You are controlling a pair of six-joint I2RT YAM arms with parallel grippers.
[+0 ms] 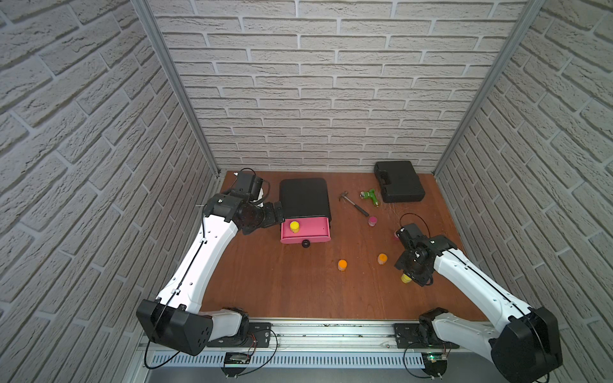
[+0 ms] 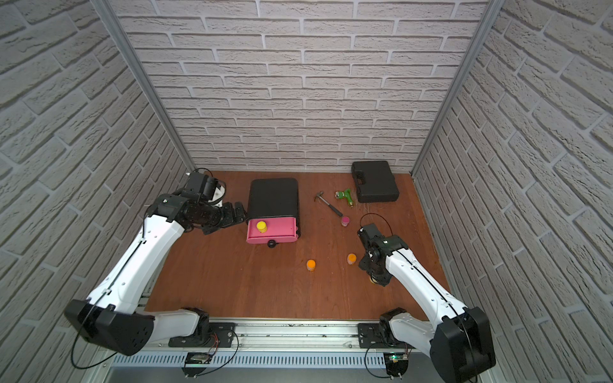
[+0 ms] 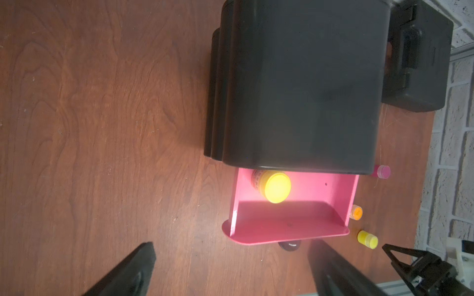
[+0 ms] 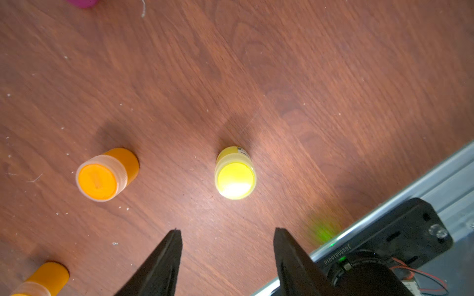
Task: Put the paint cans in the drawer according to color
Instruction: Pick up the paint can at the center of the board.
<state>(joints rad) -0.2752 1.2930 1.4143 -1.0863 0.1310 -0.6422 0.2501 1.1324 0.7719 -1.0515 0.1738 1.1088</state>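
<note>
Top drawer (image 1: 311,237) is pulled out so cans can drop in from above; one yellow can (image 1: 294,226) stands inside, so I read this tier as yellow's. Left claw (image 1: 274,214) wide open, empty, beside the chest, clear of the drawer. Right claw (image 4: 227,230) partly open, empty, aimed down at the second yellow can (image 4: 235,176) on the table (image 1: 282,291), lined up to pinch it; the can is not yet between the jaws. Orange cans (image 1: 342,264) stand nearby.

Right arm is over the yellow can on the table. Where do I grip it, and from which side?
I'd take the yellow can across its lid rim, coming straight down: it stands upright, lid up, the nearest orange can well apart. The right gripper has its jaws open wider than the lid.
</note>
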